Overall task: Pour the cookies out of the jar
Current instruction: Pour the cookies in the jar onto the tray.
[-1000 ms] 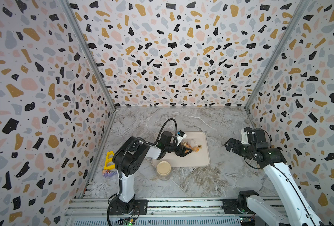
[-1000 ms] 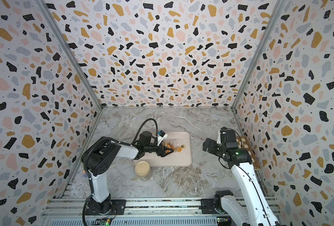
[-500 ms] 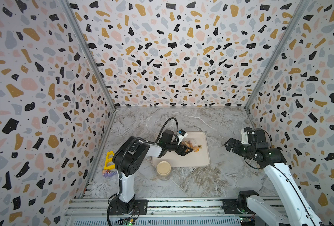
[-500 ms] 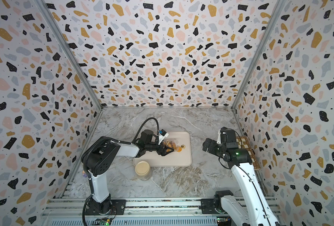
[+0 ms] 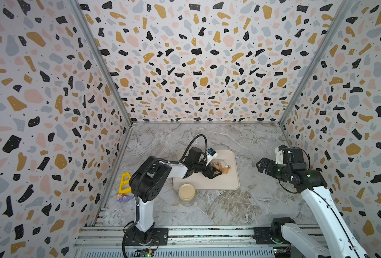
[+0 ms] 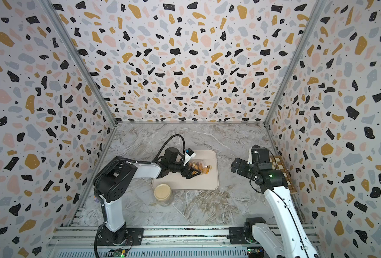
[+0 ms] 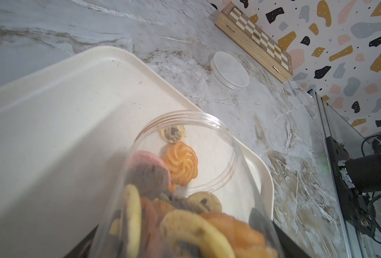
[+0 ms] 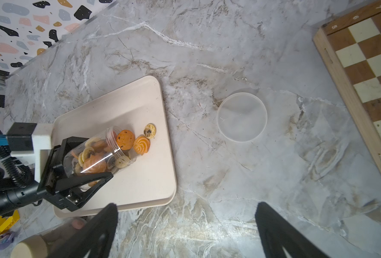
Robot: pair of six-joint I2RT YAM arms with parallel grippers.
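My left gripper (image 5: 215,170) is shut on a clear plastic jar (image 8: 95,154), tipped on its side low over the cream tray (image 8: 140,178). The jar's open mouth points to the tray's right half. Most cookies (image 7: 185,225) are still inside the jar (image 7: 185,178). An orange swirl cookie (image 8: 141,145) and a cream one with dark chips (image 8: 149,130) lie on the tray just outside the mouth. An orange one (image 8: 125,139) sits right at the rim. My right gripper (image 8: 186,206) hangs open and empty above the bare table, right of the tray.
The jar's clear lid (image 8: 242,117) lies flat on the table right of the tray. A wooden chessboard (image 8: 368,78) runs along the right wall. A second jar with a beige lid (image 5: 186,192) stands at the tray's front left corner. A yellow toy (image 5: 124,183) sits by the left wall.
The left gripper has shifted slightly over the tray with the tipped jar. The right arm has not moved.
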